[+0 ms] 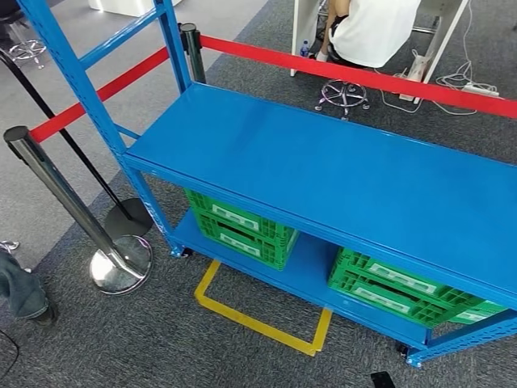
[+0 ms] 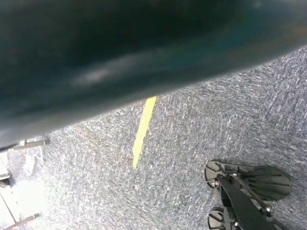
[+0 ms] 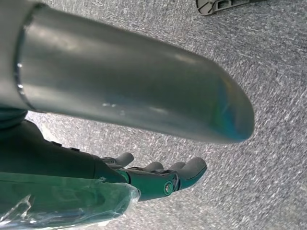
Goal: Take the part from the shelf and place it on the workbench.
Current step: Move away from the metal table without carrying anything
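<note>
Bagged part (image 3: 65, 203) seemingly against right hand (image 3: 152, 177)

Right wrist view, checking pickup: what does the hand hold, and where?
Cannot tell: the right hand has its fingers straight, with a clear-wrapped thing beside it and the contact hidden.

Green crates (image 1: 244, 228) on blue shelf (image 1: 342, 174)

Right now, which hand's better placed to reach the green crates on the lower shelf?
Right, tentatively: more crates sit at the shelf's right end. Right hand hangs over carpet, fingers straight, clear plastic beside it; held or not, unclear. Left wrist view is blurred.
</note>
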Robot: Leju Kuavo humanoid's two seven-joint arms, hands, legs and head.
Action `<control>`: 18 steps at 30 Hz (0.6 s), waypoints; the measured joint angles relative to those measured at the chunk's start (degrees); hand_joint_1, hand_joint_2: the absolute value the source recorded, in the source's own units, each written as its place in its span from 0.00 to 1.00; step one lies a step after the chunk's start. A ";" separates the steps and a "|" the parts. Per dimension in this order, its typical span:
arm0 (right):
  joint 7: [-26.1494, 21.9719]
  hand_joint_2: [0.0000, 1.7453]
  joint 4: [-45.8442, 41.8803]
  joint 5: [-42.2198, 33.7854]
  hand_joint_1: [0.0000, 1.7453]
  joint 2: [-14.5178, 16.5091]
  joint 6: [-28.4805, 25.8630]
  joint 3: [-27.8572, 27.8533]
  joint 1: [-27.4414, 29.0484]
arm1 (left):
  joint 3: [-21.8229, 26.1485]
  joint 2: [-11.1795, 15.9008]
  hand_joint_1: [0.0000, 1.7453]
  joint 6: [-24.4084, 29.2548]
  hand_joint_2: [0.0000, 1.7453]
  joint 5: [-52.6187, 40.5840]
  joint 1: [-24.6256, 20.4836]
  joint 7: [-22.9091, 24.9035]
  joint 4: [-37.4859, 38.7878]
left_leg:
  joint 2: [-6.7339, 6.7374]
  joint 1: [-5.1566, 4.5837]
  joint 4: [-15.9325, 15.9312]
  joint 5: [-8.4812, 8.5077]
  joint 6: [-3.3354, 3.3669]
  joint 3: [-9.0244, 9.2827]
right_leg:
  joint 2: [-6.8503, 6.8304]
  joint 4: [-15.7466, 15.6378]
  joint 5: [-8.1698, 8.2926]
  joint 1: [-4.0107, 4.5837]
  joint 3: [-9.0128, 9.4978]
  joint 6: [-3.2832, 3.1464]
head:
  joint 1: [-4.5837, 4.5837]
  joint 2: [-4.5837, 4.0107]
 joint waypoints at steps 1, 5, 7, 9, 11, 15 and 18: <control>0.00 0.00 0.00 -0.02 0.00 0.02 -0.10 -0.22 -0.04 | 0.01 -0.04 0.00 0.00 0.00 -0.01 -0.01 -0.01 0.00 | 0.24 0.14 -0.79 0.35 -0.11 0.43 | 0.03 0.70 -0.50 0.06 -0.39 0.14 | 0.05 -0.01; 0.25 0.00 0.00 0.16 0.00 0.03 -0.32 -0.56 -0.08 | 0.00 -0.28 0.00 0.00 0.00 -0.09 -0.01 -0.01 0.00 | 1.58 0.47 -1.83 0.55 -0.36 1.10 | -0.02 12.69 -6.03 0.10 -6.73 0.84 | 0.27 0.01; 0.39 0.00 0.00 0.23 0.00 -0.03 -0.31 -0.58 0.12 | -0.01 -0.44 0.00 0.00 0.00 -0.15 -0.01 -0.01 0.00 | 2.27 0.53 -1.79 0.26 -0.59 1.32 | -0.19 14.61 -5.46 -0.07 -8.10 1.28 | 0.27 0.00; 0.44 0.00 0.00 0.29 0.00 -0.18 -0.31 -0.66 0.18 | -0.01 -0.58 0.00 0.00 0.00 -0.17 0.00 -0.01 0.00 | 2.99 0.74 -1.51 -0.29 -1.14 1.77 | -1.20 8.13 -1.43 -0.30 -5.10 1.68 | 0.29 0.00; 0.45 0.00 0.00 0.32 0.00 -0.22 -0.29 -0.73 -0.04 | 0.00 -0.50 0.00 0.02 0.00 -0.19 -0.01 0.00 0.00 | 3.66 0.69 -0.82 -1.09 -1.91 1.98 | -2.42 1.56 0.85 -0.16 -1.65 1.42 | 0.42 0.00; 0.50 0.00 0.00 0.35 0.00 -0.19 -0.28 -0.81 -0.10 | 0.01 -0.51 0.00 0.03 0.00 -0.29 -0.17 0.00 0.00 | 4.47 0.72 -0.02 -1.94 -2.71 2.14 | -1.48 0.09 0.71 0.15 -0.69 -0.53 | 0.24 0.00; 0.63 0.00 0.00 0.47 0.00 -0.20 -0.29 -0.83 -0.12 | 0.01 -0.55 0.00 0.05 0.00 -0.36 -0.17 0.00 0.00 | 2.85 1.06 5.59 -5.73 -3.37 -0.24 | -0.46 0.00 0.75 0.06 -0.67 -1.39 | 0.15 0.00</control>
